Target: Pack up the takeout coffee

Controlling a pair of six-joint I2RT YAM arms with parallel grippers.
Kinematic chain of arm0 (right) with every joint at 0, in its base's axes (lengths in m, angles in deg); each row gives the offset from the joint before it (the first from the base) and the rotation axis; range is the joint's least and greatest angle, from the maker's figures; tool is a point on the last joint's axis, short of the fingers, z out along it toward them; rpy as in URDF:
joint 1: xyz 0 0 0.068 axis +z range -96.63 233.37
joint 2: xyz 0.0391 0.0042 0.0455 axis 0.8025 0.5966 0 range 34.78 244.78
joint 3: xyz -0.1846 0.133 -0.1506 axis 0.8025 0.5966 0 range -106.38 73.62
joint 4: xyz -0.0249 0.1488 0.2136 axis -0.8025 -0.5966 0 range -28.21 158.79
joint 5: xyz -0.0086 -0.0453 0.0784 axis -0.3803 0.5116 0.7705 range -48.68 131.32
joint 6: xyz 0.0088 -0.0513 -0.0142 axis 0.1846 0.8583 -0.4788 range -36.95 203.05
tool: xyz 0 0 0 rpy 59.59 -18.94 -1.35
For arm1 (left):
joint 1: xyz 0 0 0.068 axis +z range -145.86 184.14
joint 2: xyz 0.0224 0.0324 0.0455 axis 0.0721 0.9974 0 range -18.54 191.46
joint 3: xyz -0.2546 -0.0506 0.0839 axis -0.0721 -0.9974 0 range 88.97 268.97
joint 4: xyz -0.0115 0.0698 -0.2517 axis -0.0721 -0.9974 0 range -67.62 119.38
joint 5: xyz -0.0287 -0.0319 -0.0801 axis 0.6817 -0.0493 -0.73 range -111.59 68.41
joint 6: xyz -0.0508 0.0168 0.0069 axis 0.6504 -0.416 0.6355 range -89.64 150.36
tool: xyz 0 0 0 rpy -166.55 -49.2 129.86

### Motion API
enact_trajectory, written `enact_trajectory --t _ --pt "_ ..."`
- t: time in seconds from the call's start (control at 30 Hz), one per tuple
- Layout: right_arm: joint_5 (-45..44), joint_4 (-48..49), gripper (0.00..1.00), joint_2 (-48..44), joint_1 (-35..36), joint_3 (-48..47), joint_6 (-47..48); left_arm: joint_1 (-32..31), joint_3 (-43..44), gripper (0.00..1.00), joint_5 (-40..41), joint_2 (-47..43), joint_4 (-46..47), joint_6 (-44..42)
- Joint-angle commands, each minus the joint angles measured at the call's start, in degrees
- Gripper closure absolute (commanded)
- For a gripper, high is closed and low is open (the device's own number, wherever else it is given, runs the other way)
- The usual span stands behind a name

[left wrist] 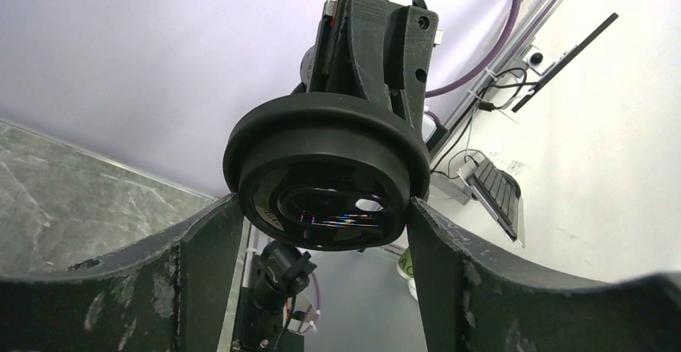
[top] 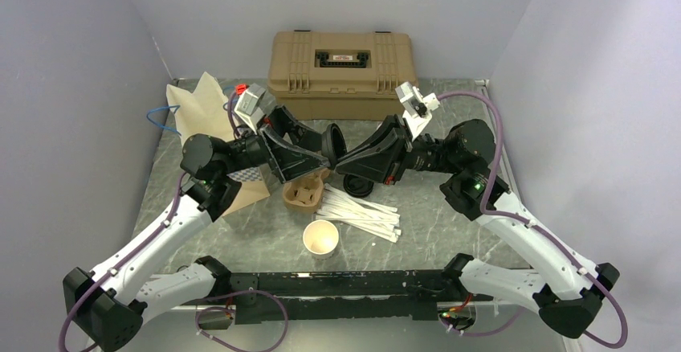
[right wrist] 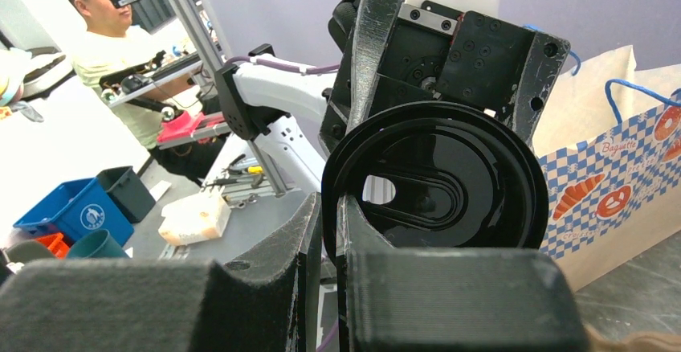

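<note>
Grey marble table [top: 450, 231] carries a paper bag [top: 201, 111] at far left. Left arm [top: 161, 231] reaches inward and up, left gripper [top: 321, 161] level, its jaws spread to either side of a loose black lid [top: 332, 141] held on edge above mid-table; whether they press its rim cannot be told. Right arm [top: 522, 231] mirrors it, right gripper [top: 341, 163] pinching the lid's edge. Another black lid lies flat beneath the right gripper, just right of a pulp carrier [top: 303, 195].

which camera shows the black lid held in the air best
right wrist: the black lid is large and face-on, its sip opening clear. left wrist shows its other face, darker and at a slant. top external shows only a small tilted shape.
</note>
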Motion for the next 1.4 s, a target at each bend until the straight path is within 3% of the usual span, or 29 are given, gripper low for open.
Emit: enact_trajectory --t 0.0,0.33,0.53,0.67,0.87,1.13,1.37 --pt "-1.79 0.43 0.94 -0.17 -0.2 0.42 0.81 -0.22 1.69 0.26 -2.19 -0.57 5.77 1.43" --pt "-1.98 0.18 0.9 0.0 -0.22 0.23 0.97 -0.22 1.94 0.38 -2.02 -0.55 4.31 0.26" --pt "-3.3 -0.88 0.52 -1.23 -0.2 0.24 1.65 -0.22 1.67 0.41 -0.78 -1.51 1.05 -1.75" --pt "-4.44 -3.12 0.4 -2.57 -0.22 -0.28 3.03 -0.17 1.58 0.41 -0.47 -1.62 0.44 -2.22" --pt "-6.71 -8.11 0.29 -5.94 -0.22 -1.58 6.16 -0.22 1.88 0.42 -0.36 -2.31 -3.72 -4.79" --pt "-15.85 -23.63 0.27 -11.41 -0.22 -3.47 14.65 -0.22 5.21 0.43 2.51 -5.47 -23.91 -17.55" --pt "-27.99 -35.78 0.28 -13.57 -0.22 -2.89 20.03 -0.22 15.62 0.44 6.61 -4.42 -52.93 -29.77"
